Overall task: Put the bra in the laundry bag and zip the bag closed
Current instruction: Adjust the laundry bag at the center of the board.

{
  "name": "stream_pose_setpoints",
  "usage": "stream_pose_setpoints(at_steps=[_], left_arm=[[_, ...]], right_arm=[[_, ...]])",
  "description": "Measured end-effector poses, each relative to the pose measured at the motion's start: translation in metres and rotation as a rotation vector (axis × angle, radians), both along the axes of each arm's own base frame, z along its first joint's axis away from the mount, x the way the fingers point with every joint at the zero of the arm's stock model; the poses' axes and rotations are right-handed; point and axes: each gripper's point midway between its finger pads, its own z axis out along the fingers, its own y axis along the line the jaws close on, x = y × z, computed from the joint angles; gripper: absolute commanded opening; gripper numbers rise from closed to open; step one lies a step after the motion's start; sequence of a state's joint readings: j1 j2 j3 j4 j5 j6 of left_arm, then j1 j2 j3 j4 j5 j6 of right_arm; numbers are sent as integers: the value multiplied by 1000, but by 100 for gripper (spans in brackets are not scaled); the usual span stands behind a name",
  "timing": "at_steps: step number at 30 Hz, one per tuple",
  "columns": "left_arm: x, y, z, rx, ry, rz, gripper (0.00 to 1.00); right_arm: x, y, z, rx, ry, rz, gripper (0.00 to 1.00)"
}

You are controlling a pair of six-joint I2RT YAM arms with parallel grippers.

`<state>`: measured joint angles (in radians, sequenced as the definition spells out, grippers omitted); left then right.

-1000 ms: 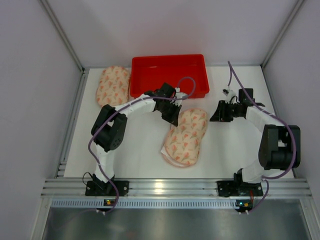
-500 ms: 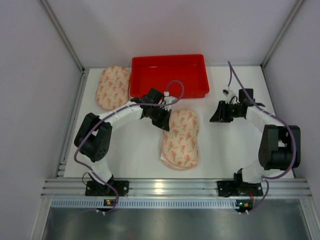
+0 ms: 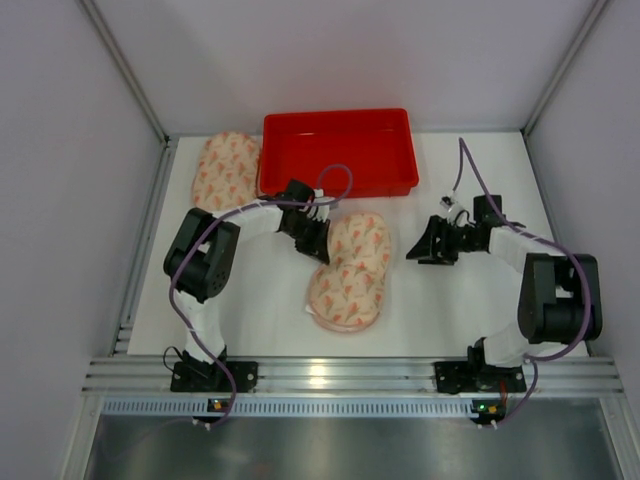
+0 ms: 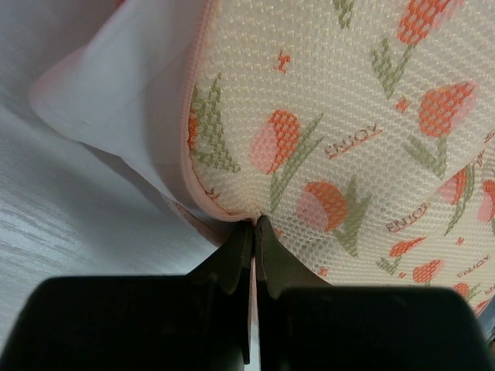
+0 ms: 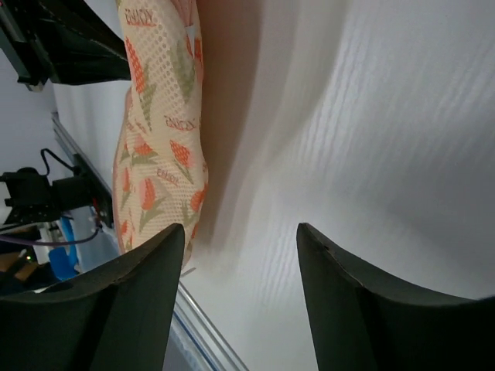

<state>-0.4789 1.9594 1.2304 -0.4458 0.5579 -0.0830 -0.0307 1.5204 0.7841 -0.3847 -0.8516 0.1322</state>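
Now the laundry bag (image 3: 348, 272), tulip-printed mesh, lies flat in the middle of the table (image 3: 450, 310). It sits further toward the left arm than a second ago, its long axis swung round. A pale smooth fabric (image 4: 124, 85) shows at the bag's edge in the left wrist view; whether that is the bra or the bag's own lining I cannot tell. The left gripper (image 3: 318, 243) has its fingers pressed together on the pink zipper seam at the middle of the bag's left edge, and the drag looks like its doing. To the right, apart from the bag, the right gripper (image 3: 418, 250) has shifted toward it and spread its jaws, which hold nothing. I read this as the bag being repositioned so the second arm can pin it while the zip is pulled. Behind, a red tray (image 3: 400, 125) and a second printed bag (image 3: 226, 172) sit untouched.
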Motion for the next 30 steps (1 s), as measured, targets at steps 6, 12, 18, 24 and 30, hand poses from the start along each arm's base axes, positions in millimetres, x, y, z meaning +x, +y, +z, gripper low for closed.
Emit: stream_pose_setpoints(at_steps=[6, 12, 18, 24, 30], left_arm=[[2, -4, 0, -20, 4, -7, 0], [8, -12, -1, -44, 8, -5, 0], [16, -20, 0, -65, 18, 7, 0], [24, -28, 0, -91, 22, 11, 0], [23, -23, 4, -90, -36, 1, 20]], right_arm=[[-15, 27, -10, 103, 71, 21, 60], [-39, 53, -29, 136, 161, 76, 54], [-36, 66, -30, 157, 133, 94, 47], [-33, 72, -40, 174, 178, 82, 18], [-29, 74, -39, 180, 198, 67, 0]])
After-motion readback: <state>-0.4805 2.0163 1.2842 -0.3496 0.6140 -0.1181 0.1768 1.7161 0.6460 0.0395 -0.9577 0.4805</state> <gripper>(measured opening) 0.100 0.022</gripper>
